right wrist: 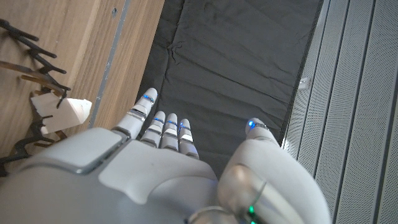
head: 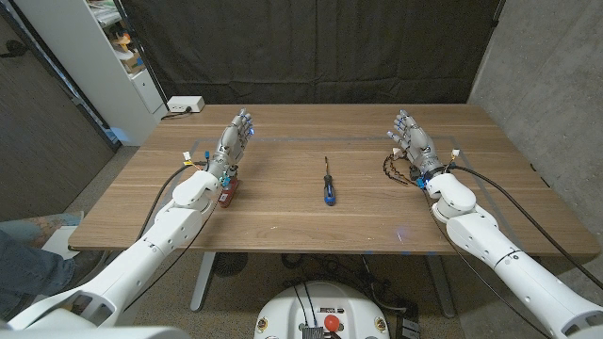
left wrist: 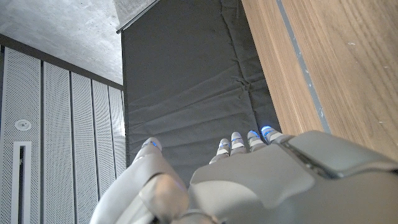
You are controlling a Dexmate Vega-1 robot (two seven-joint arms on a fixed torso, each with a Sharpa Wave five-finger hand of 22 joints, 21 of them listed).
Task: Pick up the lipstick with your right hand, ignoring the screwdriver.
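One small dark red item, which looks like the lipstick [head: 227, 191] though it is too small to be sure, lies on the wooden table [head: 283, 226] left of the frame's centre in the head view. It sits just beside the wrist of the left arm, far from the right hand across the width of the table.

One screwdriver [head: 326, 185] lies near the middle of the frame. It has a blue and black handle towards the bottom of the picture and a thin shaft pointing towards the top.

Two robot hands are in view. The right hand [head: 415, 141] is at the upper right of the table, fingers spread and reaching away from the robot, holding nothing. The right wrist view shows the palm of the right hand [right wrist: 143, 174] with the fingers straight and nothing in them. One dark tangle of thin black prongs [head: 400, 168] lies just beside this hand, on its left in the frame.

The left hand [head: 236, 141] is at the upper left of the table, also with fingers extended and holding nothing.

Behind the table hangs one black curtain [head: 311, 47], and one white box [head: 184, 104] sits on the table's upper left corner.
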